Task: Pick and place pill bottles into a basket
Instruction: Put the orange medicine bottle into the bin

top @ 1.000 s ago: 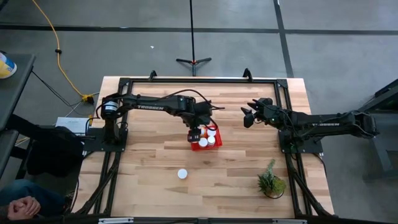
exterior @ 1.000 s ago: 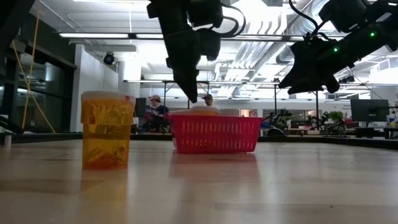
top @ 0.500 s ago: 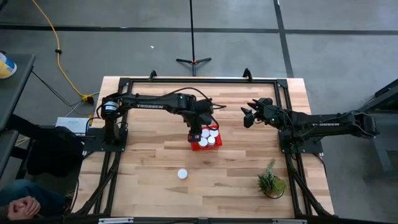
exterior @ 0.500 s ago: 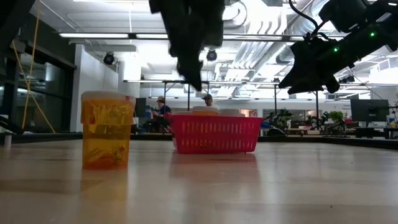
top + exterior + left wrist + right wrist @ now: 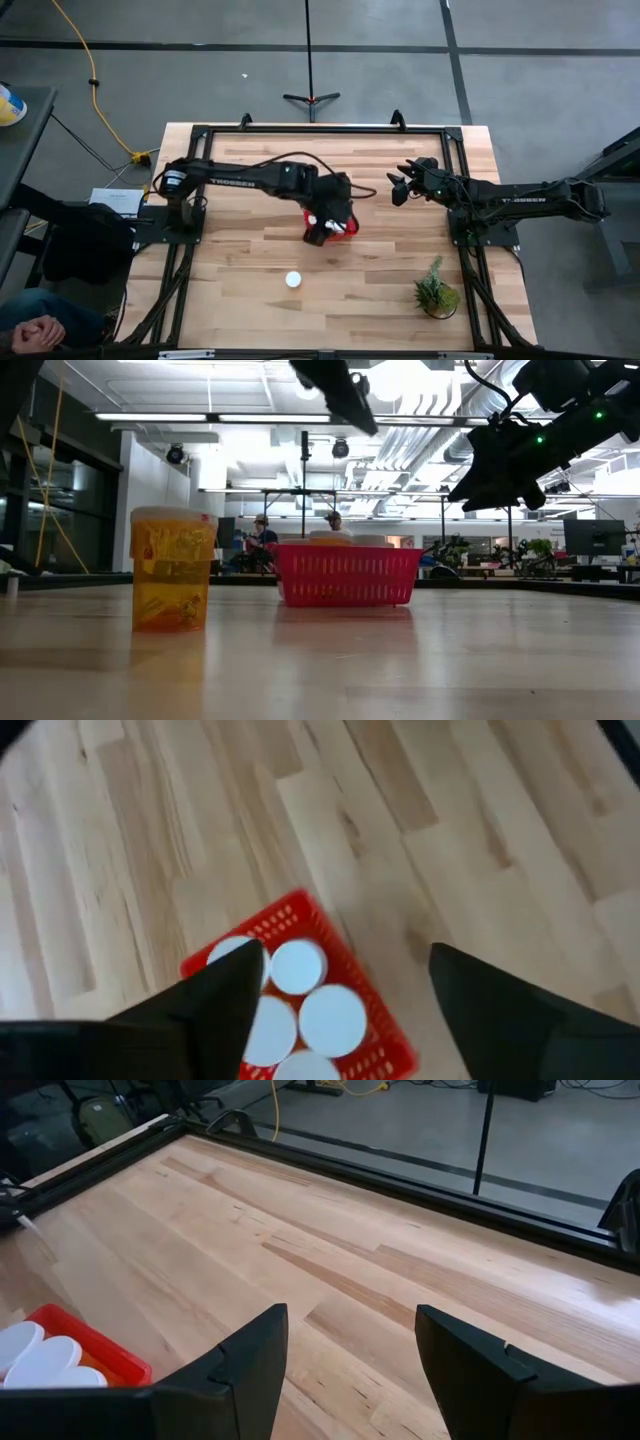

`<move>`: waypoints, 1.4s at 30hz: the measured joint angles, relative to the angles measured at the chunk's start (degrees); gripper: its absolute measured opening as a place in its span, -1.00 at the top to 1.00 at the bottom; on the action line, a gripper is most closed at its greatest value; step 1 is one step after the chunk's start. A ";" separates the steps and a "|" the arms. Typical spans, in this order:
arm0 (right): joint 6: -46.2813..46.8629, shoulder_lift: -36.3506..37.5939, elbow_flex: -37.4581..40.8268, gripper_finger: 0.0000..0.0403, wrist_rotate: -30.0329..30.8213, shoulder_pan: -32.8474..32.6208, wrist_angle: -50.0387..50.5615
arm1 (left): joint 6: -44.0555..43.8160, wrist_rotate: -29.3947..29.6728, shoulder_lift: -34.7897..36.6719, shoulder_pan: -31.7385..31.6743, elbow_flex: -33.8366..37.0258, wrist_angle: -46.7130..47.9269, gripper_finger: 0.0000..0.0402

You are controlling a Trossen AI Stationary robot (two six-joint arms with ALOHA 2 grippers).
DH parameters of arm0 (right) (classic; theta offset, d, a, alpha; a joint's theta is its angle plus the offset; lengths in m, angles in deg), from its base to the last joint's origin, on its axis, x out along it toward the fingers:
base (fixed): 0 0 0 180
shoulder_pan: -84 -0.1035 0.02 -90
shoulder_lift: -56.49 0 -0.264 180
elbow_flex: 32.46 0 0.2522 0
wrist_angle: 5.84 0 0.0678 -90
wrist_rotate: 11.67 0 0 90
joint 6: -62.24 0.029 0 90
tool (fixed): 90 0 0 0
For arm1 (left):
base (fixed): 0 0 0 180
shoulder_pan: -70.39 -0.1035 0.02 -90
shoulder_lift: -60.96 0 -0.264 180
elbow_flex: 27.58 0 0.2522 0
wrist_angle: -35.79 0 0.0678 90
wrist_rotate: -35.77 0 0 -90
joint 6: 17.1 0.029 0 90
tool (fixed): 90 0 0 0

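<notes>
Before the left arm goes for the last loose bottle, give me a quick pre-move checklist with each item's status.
1. Left gripper open and empty, above the basket: ok.
2. Bottles already in the basket upright, white caps showing: ok.
3. Remaining pill bottle upright on the table, apart from the basket: ok.
4. Nothing standing between basket and that bottle: ok.
5. Right gripper open, waiting to the basket's right: ok.
6. Exact number of bottles in the basket: cannot tell; the left arm hides part of it.

arms: dark, jointed | marking: white TROSSEN lettering | left arm (image 5: 250, 176): black cable | right arm (image 5: 520, 197): green light
</notes>
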 joint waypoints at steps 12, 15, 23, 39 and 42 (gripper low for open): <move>0.15 0.00 0.00 -0.05 -1.80 0.00 -0.04 | -15.05 0.14 0.07 9.18 -0.30 17.01 -0.98; 0.17 0.00 0.00 -0.05 -2.56 0.00 -0.04 | -19.58 0.59 0.07 12.41 -0.22 20.18 -0.96; 0.89 0.00 0.00 -0.05 -3.36 -0.01 -0.04 | -29.83 -0.13 0.07 19.92 -0.21 21.48 -0.88; 1.28 0.00 0.00 -0.05 -4.80 -0.01 0.73 | -44.51 11.32 0.07 24.47 -0.21 19.49 -0.66; 1.25 0.00 0.00 -0.05 -4.56 -0.01 1.60 | -40.93 14.39 0.07 26.56 1.07 18.55 -0.63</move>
